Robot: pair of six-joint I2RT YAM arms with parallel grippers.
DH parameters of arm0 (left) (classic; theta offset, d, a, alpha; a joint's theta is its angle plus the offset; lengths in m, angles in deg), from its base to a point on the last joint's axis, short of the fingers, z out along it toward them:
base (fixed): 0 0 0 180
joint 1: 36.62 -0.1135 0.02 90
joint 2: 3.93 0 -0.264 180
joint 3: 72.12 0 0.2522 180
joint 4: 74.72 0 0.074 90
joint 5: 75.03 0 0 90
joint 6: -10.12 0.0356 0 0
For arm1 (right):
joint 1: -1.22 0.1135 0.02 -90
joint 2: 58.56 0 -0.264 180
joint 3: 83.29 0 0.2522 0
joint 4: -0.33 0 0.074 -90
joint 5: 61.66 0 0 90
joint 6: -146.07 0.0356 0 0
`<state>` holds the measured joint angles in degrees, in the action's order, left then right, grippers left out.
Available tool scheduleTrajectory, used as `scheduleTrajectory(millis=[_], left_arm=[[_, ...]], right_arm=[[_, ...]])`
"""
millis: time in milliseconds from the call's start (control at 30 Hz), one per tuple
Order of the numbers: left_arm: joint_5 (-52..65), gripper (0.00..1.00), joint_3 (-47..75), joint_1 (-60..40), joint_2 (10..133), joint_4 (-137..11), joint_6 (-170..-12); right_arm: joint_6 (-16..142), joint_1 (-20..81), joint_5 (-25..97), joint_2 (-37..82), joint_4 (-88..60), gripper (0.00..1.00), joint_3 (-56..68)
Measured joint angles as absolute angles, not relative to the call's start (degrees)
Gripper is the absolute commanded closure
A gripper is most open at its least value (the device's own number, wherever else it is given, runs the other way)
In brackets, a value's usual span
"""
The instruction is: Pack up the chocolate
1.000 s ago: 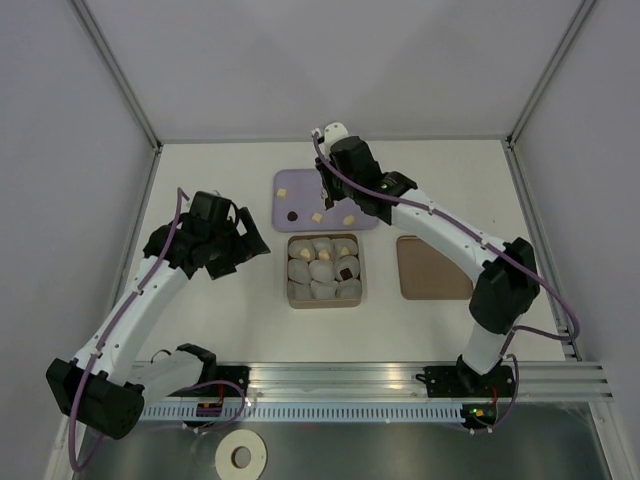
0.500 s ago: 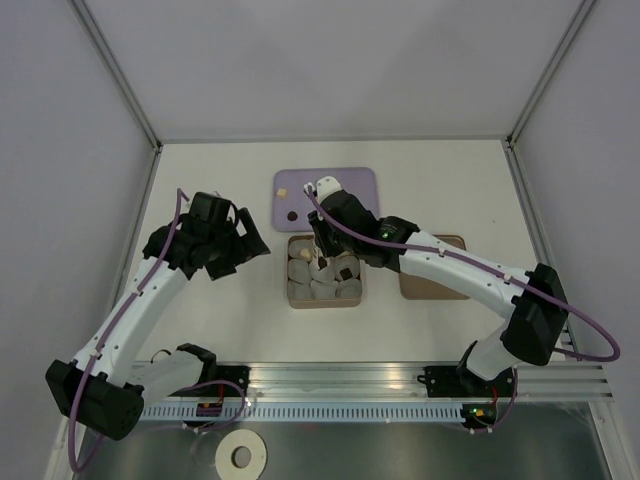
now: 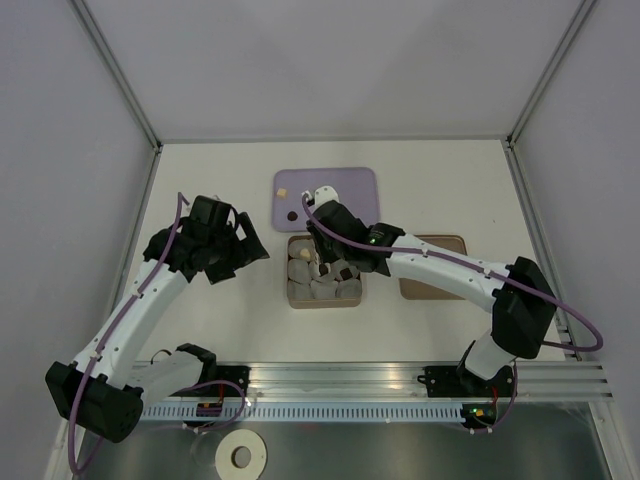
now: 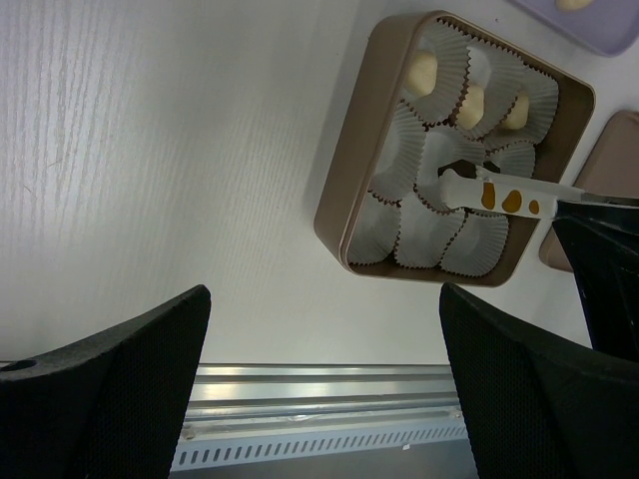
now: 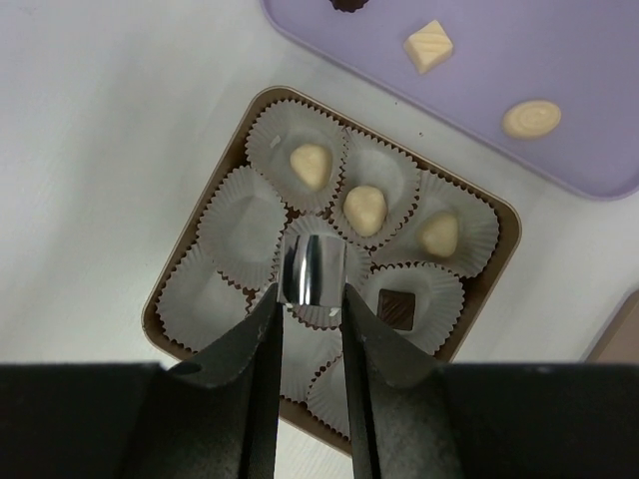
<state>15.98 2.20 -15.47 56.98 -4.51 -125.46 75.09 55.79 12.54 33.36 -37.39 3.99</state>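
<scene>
A second ago my right arm was up over the purple tray (image 5: 559, 60). Now it has swung down toward 6 o'clock and hangs over the box (image 4: 349, 170), while my left arm has stayed put. The right gripper (image 5: 310, 297) has its fingers clenched on a small dark piece of chocolate just above the middle paper cup. The left gripper (image 4: 321, 299) waits at 9 o'clock from the box, its fingers spread wide and holding nothing. Some of the chocolate is already in the box: three pale cream pieces (image 5: 364, 210) sit in a row of white paper cups (image 5: 240, 225), and one dark square piece (image 5: 397, 307) sits in a cup beside the fingers. More is on the tray at 12 o'clock: a cream square (image 5: 429, 45), a round cream piece (image 5: 531, 118) and a dark one at the edge of the wrist picture. A flat brown lid (image 3: 425, 290) lies on the tabletop (image 3: 200, 180) at 3 o'clock from the box. From above, my right arm hides part of the tray and the lid.
</scene>
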Motion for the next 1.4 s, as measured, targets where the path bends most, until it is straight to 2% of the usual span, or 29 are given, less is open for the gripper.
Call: scheduleTrajectory(millis=[533, 1233, 1400], left_arm=[[16.0, 0.00, 2.2, -15.5, 56.7, -4.5, -125.5], [16.1, 0.00, 1.2, -15.5, 55.6, -4.4, -125.5], [16.1, 0.01, 1.2, -15.5, 55.6, -4.4, -125.5]], right_arm=[[76.9, 56.2, 8.7, 35.5, -34.9, 0.76, 3.9], [79.8, 56.5, 6.6, 37.1, -33.7, 0.61, 2.0], [79.9, 56.5, 6.5, 37.1, -33.8, 0.63, 2.1]])
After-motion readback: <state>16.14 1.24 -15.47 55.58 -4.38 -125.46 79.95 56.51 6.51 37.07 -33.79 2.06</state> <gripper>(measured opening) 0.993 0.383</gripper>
